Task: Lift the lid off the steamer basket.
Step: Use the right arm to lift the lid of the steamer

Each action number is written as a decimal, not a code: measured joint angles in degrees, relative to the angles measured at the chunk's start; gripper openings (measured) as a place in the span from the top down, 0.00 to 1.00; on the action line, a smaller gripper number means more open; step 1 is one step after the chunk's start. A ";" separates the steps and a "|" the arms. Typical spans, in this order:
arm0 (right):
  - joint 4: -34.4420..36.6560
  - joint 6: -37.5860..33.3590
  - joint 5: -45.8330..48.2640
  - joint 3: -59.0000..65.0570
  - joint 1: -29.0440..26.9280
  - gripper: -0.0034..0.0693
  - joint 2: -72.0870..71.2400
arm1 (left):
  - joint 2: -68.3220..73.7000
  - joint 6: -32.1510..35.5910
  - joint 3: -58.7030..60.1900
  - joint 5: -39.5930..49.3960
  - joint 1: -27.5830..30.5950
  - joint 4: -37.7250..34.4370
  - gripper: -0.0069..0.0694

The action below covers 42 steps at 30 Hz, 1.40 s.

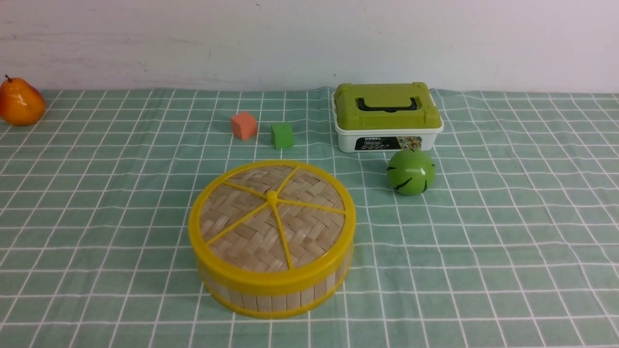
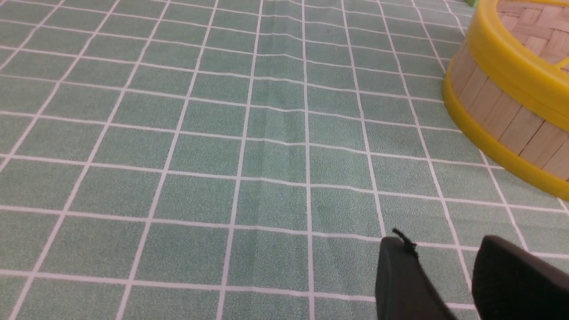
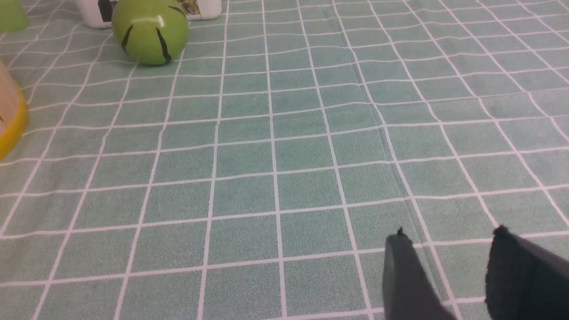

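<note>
lid (image 1: 272, 217) flat (seated), atop steamer basket (image 1: 271, 300)

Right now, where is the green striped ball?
In the front view, the green ball lies right of centre, just in front of the white box and to the right of the steamer basket.

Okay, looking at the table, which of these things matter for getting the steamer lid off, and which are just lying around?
For the job:
- lid, sitting closed on top
- steamer basket under it

Just lying about:
- pear
- orange cube
- green cube
- white box with green top
- green ball
</note>
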 joint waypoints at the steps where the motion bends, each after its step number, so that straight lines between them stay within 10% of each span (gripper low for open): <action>1: 0.00 0.00 0.00 0.00 0.00 0.62 0.00 | 0.00 0.00 0.00 0.00 0.00 0.00 0.60; 26: 0.50 0.00 0.00 0.00 0.00 0.62 0.00 | 0.00 0.00 0.00 0.00 0.00 0.00 0.60; 31: 11.43 2.85 -0.30 0.00 0.00 0.62 0.00 | 0.00 0.00 0.00 0.00 0.00 0.00 0.60; 37: 43.63 17.20 -0.50 0.47 0.00 0.62 0.00 | 0.00 0.00 0.00 0.00 0.00 0.00 0.60; 42: 48.09 16.24 -1.92 0.47 0.00 0.62 0.00 | 0.00 0.00 0.00 0.00 0.00 0.00 0.60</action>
